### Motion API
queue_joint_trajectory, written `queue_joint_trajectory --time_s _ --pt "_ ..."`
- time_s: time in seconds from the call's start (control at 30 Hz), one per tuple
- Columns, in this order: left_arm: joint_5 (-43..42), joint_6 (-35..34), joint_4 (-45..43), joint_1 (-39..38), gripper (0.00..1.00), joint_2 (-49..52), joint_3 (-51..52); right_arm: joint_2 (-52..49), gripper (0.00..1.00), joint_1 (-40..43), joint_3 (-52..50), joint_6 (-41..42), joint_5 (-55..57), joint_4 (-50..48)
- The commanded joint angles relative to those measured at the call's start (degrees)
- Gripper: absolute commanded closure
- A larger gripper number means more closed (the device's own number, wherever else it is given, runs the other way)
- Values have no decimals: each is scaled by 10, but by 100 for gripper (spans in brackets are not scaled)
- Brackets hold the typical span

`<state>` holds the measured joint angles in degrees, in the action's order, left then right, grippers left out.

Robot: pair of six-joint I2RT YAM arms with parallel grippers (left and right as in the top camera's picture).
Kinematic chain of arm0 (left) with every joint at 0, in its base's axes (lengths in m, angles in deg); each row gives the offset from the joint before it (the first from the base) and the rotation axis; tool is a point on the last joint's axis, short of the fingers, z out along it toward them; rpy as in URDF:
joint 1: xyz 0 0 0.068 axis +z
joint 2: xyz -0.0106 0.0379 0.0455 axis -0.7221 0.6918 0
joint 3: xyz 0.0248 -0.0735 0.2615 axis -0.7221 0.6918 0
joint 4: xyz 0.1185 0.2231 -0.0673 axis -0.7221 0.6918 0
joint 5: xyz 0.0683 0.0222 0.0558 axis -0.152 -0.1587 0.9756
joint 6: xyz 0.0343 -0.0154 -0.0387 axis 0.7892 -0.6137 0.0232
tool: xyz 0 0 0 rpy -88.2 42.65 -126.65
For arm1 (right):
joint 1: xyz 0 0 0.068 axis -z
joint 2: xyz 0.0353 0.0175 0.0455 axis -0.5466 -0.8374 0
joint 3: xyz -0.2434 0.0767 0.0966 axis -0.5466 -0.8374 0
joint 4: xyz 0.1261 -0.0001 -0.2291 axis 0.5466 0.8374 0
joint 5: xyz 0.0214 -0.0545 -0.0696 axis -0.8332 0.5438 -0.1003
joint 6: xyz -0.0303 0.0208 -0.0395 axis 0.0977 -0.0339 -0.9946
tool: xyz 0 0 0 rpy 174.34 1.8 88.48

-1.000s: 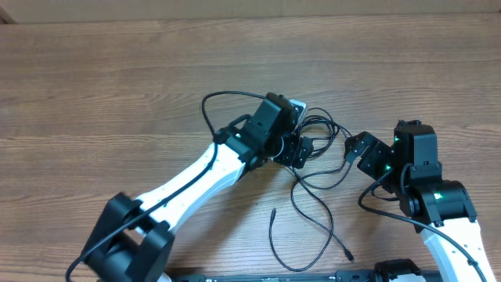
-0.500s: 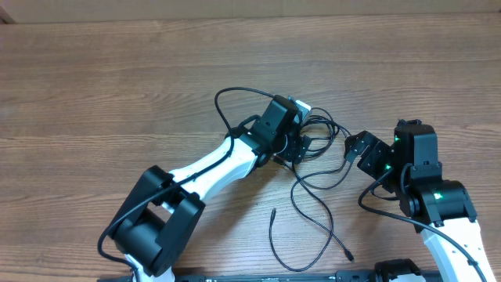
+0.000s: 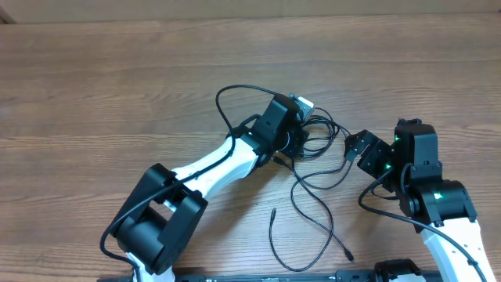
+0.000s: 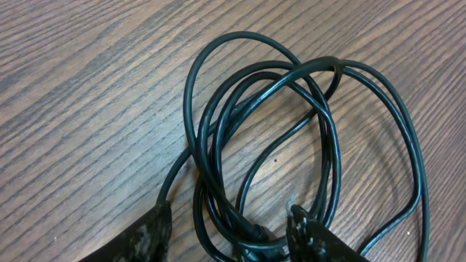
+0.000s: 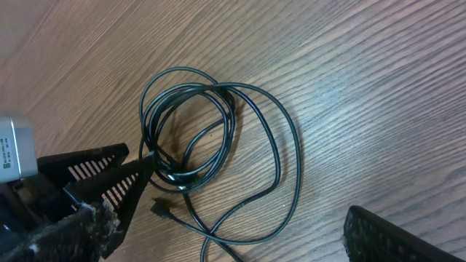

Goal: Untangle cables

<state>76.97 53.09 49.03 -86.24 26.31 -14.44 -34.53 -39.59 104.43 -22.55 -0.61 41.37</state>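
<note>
Wood-grain table (image 3: 117, 78) carries the work. We find the left gripper (image 4: 229, 218) with jaws about half apart, straddling several strands of the cables (image 4: 202, 182). Strands run against both fingers, but we cannot tell whether they are pinched. Ahead of these jaws the cords lie coiled and crossed, flat on the wood. The right gripper (image 3: 364, 149) stands spread wide just beside the coil, holding nothing. One loose plug end (image 3: 273, 211) lies well apart from both jaws.
</note>
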Motion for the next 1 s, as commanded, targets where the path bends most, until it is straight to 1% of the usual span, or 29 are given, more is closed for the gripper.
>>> queue_joint_trajectory --time_s 0.0,0.33,0.7,0.9,0.97 --pt "6 7 -10 2 50 19 -7 3 0 1 4 2 9 -4" --pt "6 31 -47 1 48 37 -7 -9 0 1 4 2 10 -11" --pt "6 44 -64 0 51 37 -7 -33 0 1 4 2 9 -19" --pt "10 52 -75 -3 50 51 -7 -33 0 1 4 2 9 -19" --pt "12 52 -79 -3 48 56 -7 -33 0 1 4 2 9 -19"
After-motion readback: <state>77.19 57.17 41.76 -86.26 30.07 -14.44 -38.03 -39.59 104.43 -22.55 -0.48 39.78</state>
